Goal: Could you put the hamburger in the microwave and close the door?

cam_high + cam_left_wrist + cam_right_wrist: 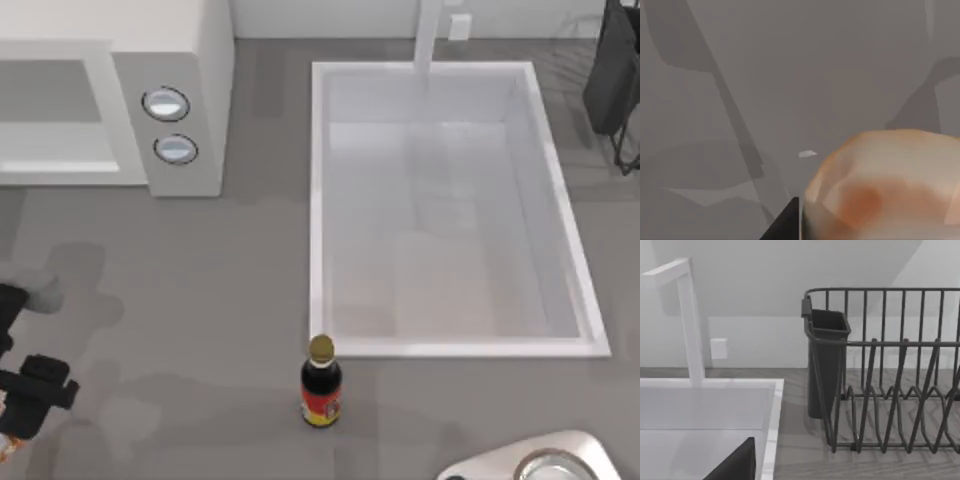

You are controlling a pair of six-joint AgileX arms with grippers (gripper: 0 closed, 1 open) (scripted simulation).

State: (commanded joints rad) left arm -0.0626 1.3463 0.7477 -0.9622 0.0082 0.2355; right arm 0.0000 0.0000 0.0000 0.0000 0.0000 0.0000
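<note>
The hamburger, a pale bun with orange-brown patches, looms close in the left wrist view, and a dark finger presses against its side. From above, my left gripper is at the table's front left edge, shut on the hamburger, of which just a sliver peeks out. The white microwave stands at the back left with its grey cavity open toward the front, two dials beside it. The door is out of view. My right arm is parked at the front right edge, one finger set wide.
A dark red-labelled bottle stands in front of the white sink. A tap rises behind the sink. A dark wire dish rack sits at the back right. Bare grey counter lies between the microwave and my left arm.
</note>
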